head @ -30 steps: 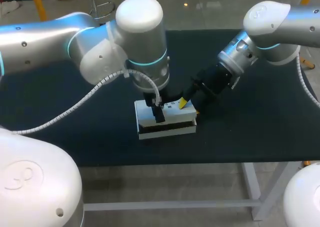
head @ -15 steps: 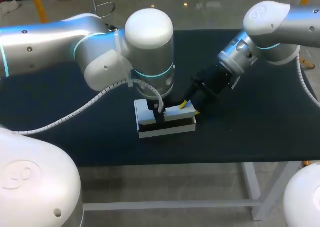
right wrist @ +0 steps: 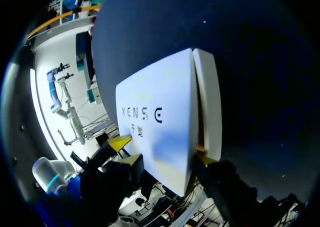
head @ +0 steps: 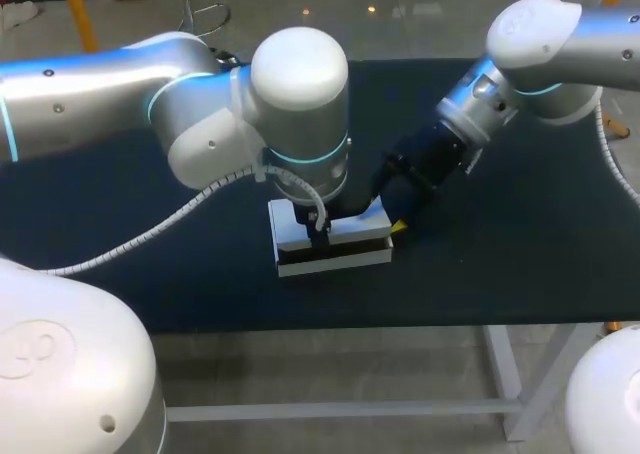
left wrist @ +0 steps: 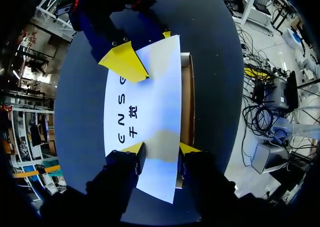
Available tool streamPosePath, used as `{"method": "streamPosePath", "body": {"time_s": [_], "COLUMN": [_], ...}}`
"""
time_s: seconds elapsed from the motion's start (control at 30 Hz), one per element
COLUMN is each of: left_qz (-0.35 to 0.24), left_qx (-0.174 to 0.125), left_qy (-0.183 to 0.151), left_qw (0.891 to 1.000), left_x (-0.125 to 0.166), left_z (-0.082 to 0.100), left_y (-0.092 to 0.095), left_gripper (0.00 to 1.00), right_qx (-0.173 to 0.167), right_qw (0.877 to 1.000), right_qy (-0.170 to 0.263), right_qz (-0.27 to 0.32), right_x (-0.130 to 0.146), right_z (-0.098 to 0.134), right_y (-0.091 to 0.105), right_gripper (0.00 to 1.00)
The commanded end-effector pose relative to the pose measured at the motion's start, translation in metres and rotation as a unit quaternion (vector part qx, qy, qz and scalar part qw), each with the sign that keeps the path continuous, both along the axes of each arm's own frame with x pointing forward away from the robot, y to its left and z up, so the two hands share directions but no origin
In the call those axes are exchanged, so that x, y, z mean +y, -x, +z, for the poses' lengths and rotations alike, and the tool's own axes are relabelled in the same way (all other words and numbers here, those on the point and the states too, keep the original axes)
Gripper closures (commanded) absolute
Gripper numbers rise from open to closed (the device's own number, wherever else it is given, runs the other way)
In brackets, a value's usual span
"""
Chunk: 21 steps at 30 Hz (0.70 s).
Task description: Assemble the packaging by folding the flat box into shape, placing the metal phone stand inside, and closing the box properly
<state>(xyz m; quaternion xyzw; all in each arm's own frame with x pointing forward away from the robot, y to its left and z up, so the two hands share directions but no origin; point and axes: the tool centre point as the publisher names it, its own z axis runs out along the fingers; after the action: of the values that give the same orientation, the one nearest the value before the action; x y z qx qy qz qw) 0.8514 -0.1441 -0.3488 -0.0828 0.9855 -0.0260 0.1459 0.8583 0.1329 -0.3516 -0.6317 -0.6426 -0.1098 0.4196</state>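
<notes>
The white box lies on the black table, its printed lid down over the brown cardboard wall. My left gripper stands over the lid's near end, open, one yellow tip over the lid and the other past its front edge. My right gripper is at the box's other end, open, with the lid between its spread fingers. In the left wrist view one of its yellow fingertips lies on the lid. In the head view my left wrist covers the box's rear, and the right gripper is at its right end. No phone stand is in view.
The black table stretches bare to the right and front of the box, with its front edge close below the box. My left arm crosses the table's left half, above the box.
My right gripper's fingers have spread and its yellow tip slid from the lid's top to the box's right end. My left arm shifted slightly right over the box.
</notes>
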Motion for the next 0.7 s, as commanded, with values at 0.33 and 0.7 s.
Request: {"method": "streamPosePath", "body": {"time_s": [0.33, 0.7], "left_qz": [-0.003, -0.006], "left_qx": [-0.004, 0.003], "left_qy": [-0.001, 0.001], "left_qw": [1.000, 1.000], "left_x": [0.004, 0.004], "left_z": [-0.003, -0.008], "left_y": [0.004, 0.004], "left_gripper": [0.55, 0.55], "right_qx": [-0.036, -0.062], "right_qw": [0.999, 0.998], "right_qy": [0.007, 0.004], "right_qz": [-0.022, -0.012], "right_x": [-0.017, -0.012], "right_z": [0.022, 0.031], "right_y": [0.016, 0.025], "right_gripper": [0.34, 0.56]}}
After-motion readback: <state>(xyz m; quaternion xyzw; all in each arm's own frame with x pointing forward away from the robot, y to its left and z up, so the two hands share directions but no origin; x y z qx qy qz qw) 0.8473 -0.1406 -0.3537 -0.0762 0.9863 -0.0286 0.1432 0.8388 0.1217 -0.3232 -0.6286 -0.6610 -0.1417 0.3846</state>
